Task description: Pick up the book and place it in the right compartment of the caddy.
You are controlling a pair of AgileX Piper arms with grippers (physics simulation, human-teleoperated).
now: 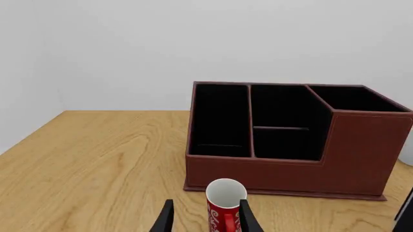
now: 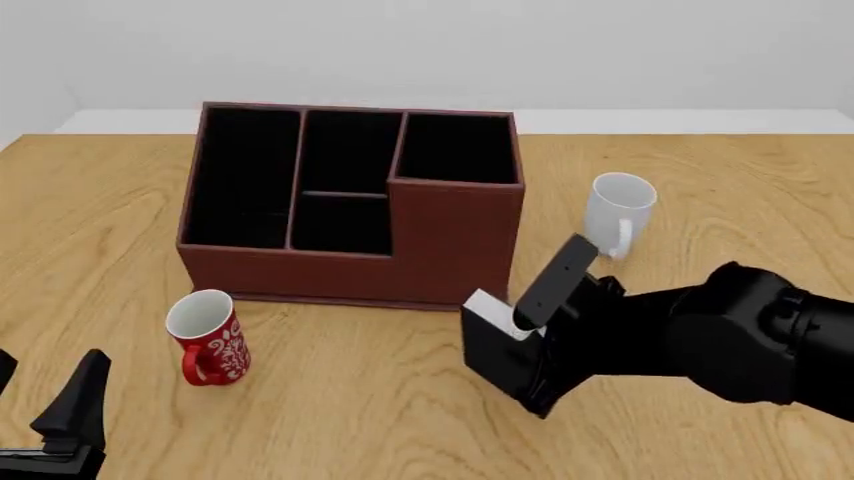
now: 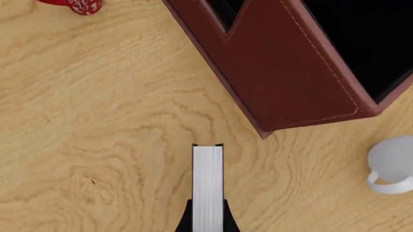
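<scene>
Right end effector (image 2: pixel 534 375) is clamped on the book (image 2: pixel 491 345), which is held off the counter (image 2: pixel 747 180) just in front of the caddy (image 2: pixel 454 250), near its right front corner. Pickup is judged done; lifting over the raised wall and lowering into the right compartment (image 2: pixel 458 148) is left. Left end effector (image 1: pixel 205 220) is seen open, idle, near a red mug (image 2: pixel 207 337). A white mug (image 2: pixel 619 210) is set beside the caddy, right of the path.
</scene>
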